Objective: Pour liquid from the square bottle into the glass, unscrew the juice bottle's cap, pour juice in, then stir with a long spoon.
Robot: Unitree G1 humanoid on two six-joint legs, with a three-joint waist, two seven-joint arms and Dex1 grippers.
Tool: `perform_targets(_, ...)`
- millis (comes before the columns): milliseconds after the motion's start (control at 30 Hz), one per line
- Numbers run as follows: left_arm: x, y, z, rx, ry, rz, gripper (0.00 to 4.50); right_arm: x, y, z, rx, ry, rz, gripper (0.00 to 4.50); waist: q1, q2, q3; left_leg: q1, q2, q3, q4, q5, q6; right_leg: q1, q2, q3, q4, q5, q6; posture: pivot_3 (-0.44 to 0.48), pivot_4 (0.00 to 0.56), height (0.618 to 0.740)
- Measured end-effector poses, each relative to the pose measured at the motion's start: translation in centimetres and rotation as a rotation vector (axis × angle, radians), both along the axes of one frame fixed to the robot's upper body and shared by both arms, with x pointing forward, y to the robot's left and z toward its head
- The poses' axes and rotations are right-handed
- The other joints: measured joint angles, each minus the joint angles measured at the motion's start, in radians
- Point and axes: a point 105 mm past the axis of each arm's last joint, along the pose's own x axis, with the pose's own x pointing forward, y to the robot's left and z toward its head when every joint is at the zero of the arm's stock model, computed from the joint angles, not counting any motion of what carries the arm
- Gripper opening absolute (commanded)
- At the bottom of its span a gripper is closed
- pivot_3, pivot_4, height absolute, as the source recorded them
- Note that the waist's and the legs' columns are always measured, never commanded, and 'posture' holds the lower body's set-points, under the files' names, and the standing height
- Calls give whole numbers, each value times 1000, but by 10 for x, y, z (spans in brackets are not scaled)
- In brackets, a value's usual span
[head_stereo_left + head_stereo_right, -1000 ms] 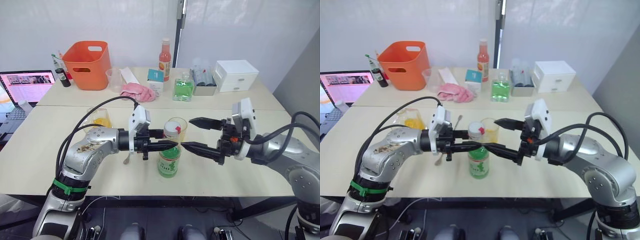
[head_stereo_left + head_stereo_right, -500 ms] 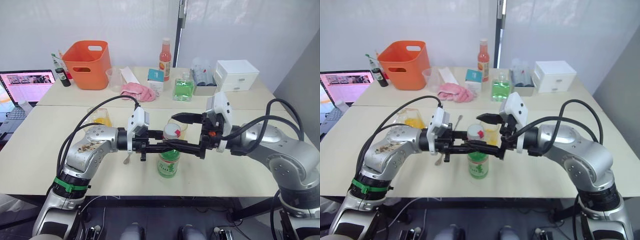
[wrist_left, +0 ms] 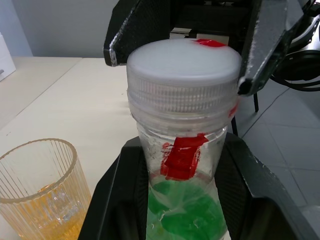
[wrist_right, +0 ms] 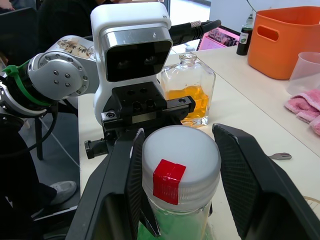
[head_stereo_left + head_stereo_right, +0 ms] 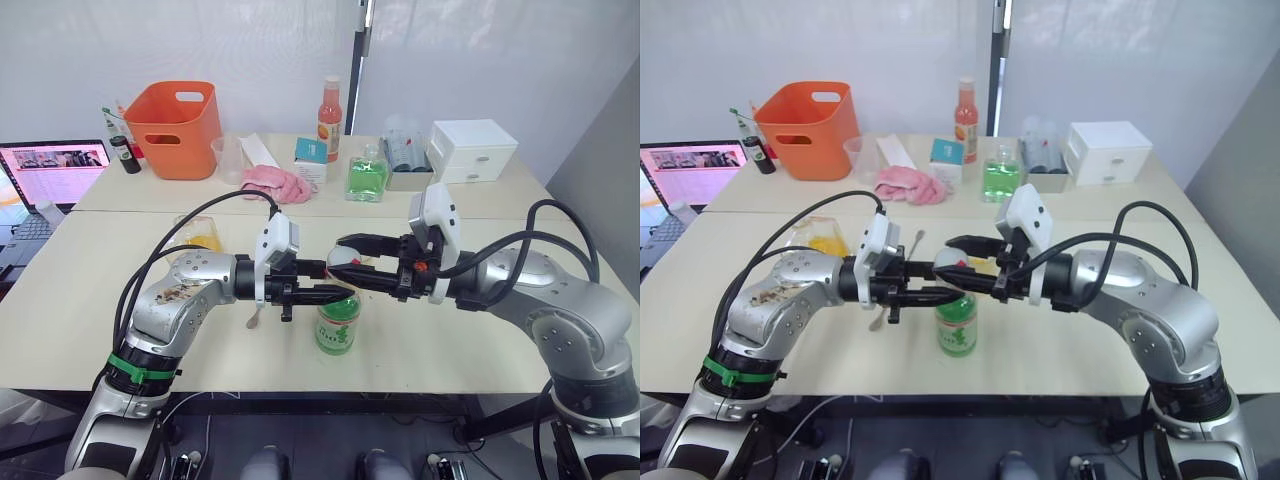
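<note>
A pale table seen from above the robot's arms. At about nine o'clock from the table's centre stands the square bottle point(image 5: 203, 238), with some orange-yellow liquid left in it. Next comes the left gripper point(image 5: 335, 292), reaching toward three o'clock; its two black fingers are closed around the neck of the juice bottle point(image 5: 338, 318), which stands upright near the front middle of the table. The white cap point(image 3: 184, 65) is on the bottle, marked with a scrap of red tape. Just behind the bottle, at twelve o'clock from it, the glass point(image 3: 42, 192) already holds orange-yellow liquid. From three o'clock the right gripper point(image 4: 181, 176) reaches in with its fingers clamped on the cap, one on each side. The long spoon point(image 5: 912, 245) lies on the table under the left gripper.

Judging by this, the first pour looks done; unscrewing, the juice pour and stirring remain.
</note>
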Motion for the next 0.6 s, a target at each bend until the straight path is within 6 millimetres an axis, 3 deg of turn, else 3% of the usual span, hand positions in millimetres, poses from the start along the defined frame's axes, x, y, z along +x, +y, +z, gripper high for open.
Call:
perform_targets(333, -12, 3, 8, 12, 8, -143, 1346, 13, 2, 14, -106, 65, 514, 1656, -14, 0, 0, 0, 1, 5, 0, 0, 0, -1, 2, 0, 0, 0, 0, 0, 150, 715)
perform_targets(467, -10, 4, 9, 11, 3, -158, 1346, 20, 5, 17, -143, 67, 606, 1656, -15, 0, 0, -1, 1, 5, 0, 0, 0, -1, 1, -1, 0, 0, 0, 0, 150, 715)
perform_targets(533, -8, 5, 8, 13, 5, -157, 1346, 22, 6, 16, -150, 64, 608, 2687, -13, 0, 0, -1, 0, 5, 0, 0, 0, -2, 1, -1, 0, 0, 0, 0, 150, 715)
perform_targets(600, -5, 6, 6, 22, -1, -147, 1346, 23, 4, 16, -151, 67, 604, 3352, -11, 0, 0, -2, 0, 5, 0, 0, 0, -2, 1, -1, 1, 0, 0, 0, 150, 715)
